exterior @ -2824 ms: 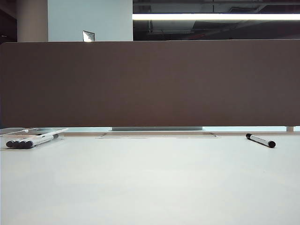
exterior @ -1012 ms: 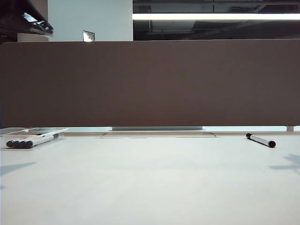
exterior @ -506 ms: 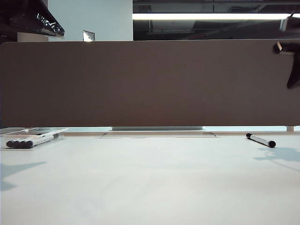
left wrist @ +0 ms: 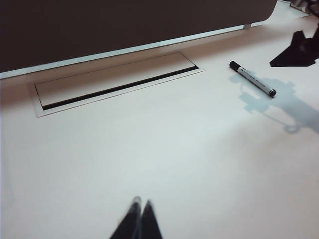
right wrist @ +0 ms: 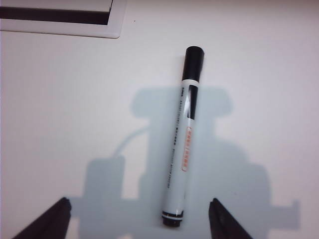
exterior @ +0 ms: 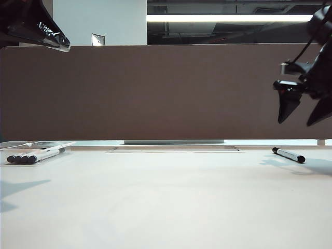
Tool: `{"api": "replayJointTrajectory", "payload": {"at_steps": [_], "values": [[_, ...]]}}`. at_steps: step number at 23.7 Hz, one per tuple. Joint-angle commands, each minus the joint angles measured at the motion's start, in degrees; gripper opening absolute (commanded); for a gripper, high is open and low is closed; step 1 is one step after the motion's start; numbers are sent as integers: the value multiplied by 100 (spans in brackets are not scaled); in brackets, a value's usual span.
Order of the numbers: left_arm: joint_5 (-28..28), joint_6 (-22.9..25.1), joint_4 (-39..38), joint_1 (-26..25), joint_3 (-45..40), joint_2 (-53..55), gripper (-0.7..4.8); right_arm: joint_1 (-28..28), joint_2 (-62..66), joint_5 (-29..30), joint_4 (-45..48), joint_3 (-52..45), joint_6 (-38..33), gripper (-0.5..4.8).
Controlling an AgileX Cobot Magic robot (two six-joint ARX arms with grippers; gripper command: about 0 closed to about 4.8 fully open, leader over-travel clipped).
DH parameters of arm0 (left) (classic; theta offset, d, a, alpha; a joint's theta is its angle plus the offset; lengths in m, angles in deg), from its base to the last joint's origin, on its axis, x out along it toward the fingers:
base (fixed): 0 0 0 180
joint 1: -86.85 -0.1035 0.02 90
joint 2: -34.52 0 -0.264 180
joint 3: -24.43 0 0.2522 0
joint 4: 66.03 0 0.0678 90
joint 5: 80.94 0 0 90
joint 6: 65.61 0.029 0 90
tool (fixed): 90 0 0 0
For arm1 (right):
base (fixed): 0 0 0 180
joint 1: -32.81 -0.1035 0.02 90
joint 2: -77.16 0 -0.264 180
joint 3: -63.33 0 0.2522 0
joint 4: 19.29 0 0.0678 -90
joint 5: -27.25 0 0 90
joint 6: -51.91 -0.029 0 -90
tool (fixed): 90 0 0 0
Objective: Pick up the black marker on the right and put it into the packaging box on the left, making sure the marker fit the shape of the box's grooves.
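- My left gripper, 2 black pointed fingers pressed together with nothing between them, hangs over bare tabletop; in the exterior view it shows at the upper left corner of the frame, high above the table.
- My right gripper is spread wide and grasps nothing: its 2 dark fingertips stand on either side of the slim black marker with white-grey barrel, black cap and black tail end, clear of it and above it.
- That marker lies flat on the smooth white table, at the right of the exterior frame, directly below my right gripper, whose shadow falls across it.
- At the far left edge of the exterior frame sits the shallow clear plastic packaging box, with several identical black-capped markers side by side in it.
- Behind everything, a white rectangular cable flap is set in the table before a long brown partition board.
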Motion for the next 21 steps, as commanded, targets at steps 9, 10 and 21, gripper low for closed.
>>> {"api": "replayJointTrajectory", "payload": {"at_steps": [9,10,21], "values": [[4,2,37,-2,20,2,-6,116,1189,52,-221,1283,-11,388],[4,2,37,-2,20,2,-6,118,1266,42,-210,1349,-9,388],[4,2,37,-2,20,2,-6,136,1974,52,39,1733,15,388]]}}
